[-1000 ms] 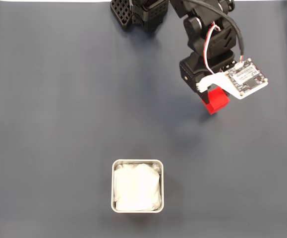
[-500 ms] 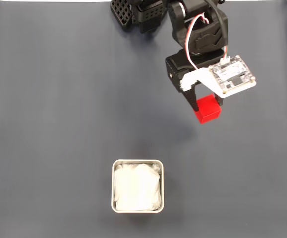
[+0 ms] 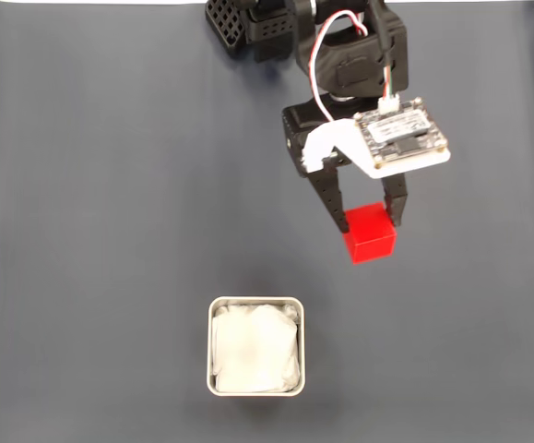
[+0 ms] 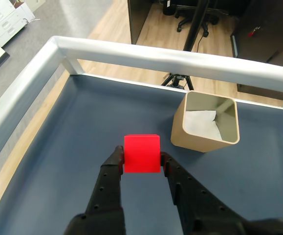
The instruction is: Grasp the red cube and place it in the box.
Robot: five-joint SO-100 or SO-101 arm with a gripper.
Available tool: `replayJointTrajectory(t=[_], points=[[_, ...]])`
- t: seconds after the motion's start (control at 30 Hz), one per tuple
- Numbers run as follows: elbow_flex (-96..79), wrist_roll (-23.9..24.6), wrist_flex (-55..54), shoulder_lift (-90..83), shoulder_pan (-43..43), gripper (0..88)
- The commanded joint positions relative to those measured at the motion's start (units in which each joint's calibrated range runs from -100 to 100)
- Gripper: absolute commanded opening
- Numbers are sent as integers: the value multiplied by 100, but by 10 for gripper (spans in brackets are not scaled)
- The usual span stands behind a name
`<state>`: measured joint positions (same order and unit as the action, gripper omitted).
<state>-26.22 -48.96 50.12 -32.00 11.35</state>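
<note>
**Cube in the grip, box not yet reached**

Starting at the left of the fixed view there is nothing but dark blue mat [image 3: 91, 231]. Lower centre of that frame sits the box [image 3: 255, 303], one of it, cream-rimmed with crumpled white paper inside. Up and to the right of it, a little right of the frame's middle, the gripper [image 3: 370, 220] hangs with the red cube [image 3: 369, 233] pinched between its two black fingers, one finger on each side face. There is one cube, one box, one arm.

The wrist view tells the same story: the gripper [image 4: 142, 155] at lower centre, a finger [image 4: 113, 169] pressed to the left face of the red cube [image 4: 141, 153] and its partner to the right face, the cube sitting square between them. The box [image 4: 206, 142] stands to the upper right of the cube in that frame, its open mouth showing the paper lining, with a pale rail [image 4: 146, 51] running along the mat's edge behind it.

To my eye the grasp is done and the carry is under way. The cube looks well short of the box, so the next move calls for bringing it over the opening, centring it inside the rim, then parting the fingers to let it drop onto the paper
</note>
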Motion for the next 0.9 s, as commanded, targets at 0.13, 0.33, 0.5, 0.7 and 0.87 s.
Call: replayJointTrajectory(t=[0.13,0.33,0.5,0.7,0.87], points=[[907,-29,29,315,-311,17],[1500,-24,-20,834,-581,16],[1837,-20,-94,1207,-801,16],[1920,-49,-299,1519,-1036,16],[2020,-49,-463,1753,-1171,16]])
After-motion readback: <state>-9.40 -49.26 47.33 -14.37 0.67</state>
